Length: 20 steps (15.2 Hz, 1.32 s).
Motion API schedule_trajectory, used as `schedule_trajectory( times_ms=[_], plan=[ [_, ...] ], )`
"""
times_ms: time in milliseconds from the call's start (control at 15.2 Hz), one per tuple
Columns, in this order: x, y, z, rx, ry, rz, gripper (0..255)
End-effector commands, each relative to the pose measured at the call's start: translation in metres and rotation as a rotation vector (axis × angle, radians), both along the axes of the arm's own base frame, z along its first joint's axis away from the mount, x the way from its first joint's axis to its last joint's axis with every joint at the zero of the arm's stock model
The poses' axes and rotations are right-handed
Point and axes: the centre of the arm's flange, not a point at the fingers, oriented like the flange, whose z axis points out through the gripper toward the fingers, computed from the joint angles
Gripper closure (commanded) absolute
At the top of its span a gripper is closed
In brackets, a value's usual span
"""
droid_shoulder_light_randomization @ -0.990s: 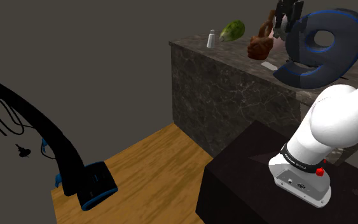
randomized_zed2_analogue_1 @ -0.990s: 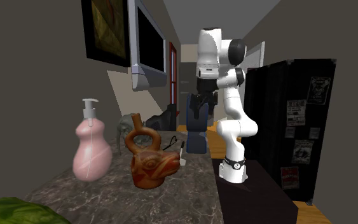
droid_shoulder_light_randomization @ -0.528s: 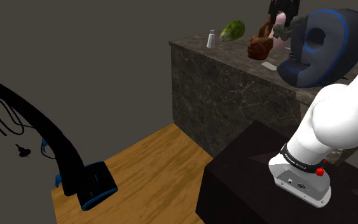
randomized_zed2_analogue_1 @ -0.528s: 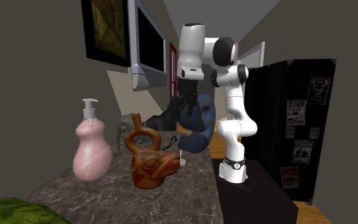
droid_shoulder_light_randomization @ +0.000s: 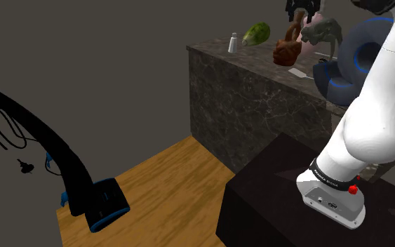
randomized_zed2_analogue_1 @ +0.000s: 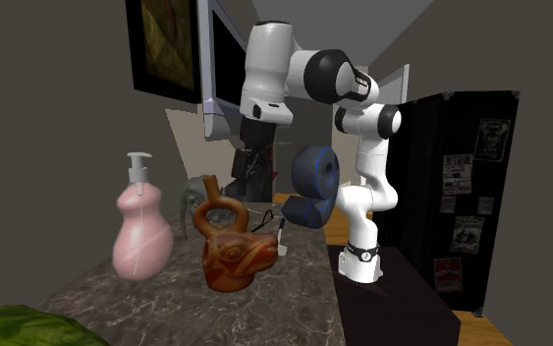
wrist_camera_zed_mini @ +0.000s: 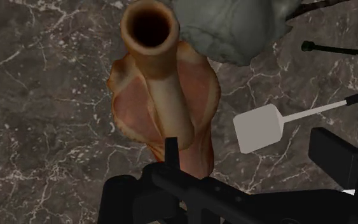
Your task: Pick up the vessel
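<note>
The vessel (droid_shoulder_light_randomization: pixel 287 45) is a reddish-brown animal-shaped jug with a tube spout and a looped handle. It stands upright on the dark marble counter (droid_shoulder_light_randomization: pixel 259 91). In the second exterior view the vessel (randomized_zed2_analogue_1: pixel 230 251) sits in the foreground, and my gripper (randomized_zed2_analogue_1: pixel 249 169) hangs behind and above it. The shoulder view has the gripper (droid_shoulder_light_randomization: pixel 297 7) at the top edge, just over the jug. From the wrist camera I look straight down the vessel's open spout (wrist_camera_zed_mini: pixel 161 95), with the hand's black parts low in the picture.
A grey elephant figure (wrist_camera_zed_mini: pixel 234 25) touches the vessel's far side. A white spatula (wrist_camera_zed_mini: pixel 260 127) lies beside it. A pink soap dispenser (randomized_zed2_analogue_1: pixel 141 231), a blue-black coiled object (randomized_zed2_analogue_1: pixel 313 182), a green vegetable (droid_shoulder_light_randomization: pixel 255 33) and a small shaker (droid_shoulder_light_randomization: pixel 233 43) share the counter.
The arm has swung from above the blue-black coiled object toward the second exterior view's left. The gripper now hangs over the vessel. Nothing on the counter has moved except the blue-black object, which has turned and shifted.
</note>
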Motion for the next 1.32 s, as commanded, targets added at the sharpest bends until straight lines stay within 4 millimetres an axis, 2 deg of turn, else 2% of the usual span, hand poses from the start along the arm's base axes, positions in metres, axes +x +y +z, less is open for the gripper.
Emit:
schedule_trajectory(
  times_ms=[0,66,132,594,726,792,1254],
  plan=[
    [0.023,-0.008,0.000,-0.007,0.011,0.083,0],
    [0.034,-0.013,0.000,-0.011,0.017,0.119,0],
    [0.034,-0.014,0.000,-0.011,0.017,0.122,0],
    [0.034,-0.014,-0.040,-0.011,0.017,0.122,0],
    [0.034,-0.014,-0.040,-0.011,0.017,0.122,0],
    [0.034,-0.013,-0.039,-0.011,0.017,0.122,255],
    [0.035,-0.013,-0.040,-0.011,0.017,0.122,255]
  ],
)
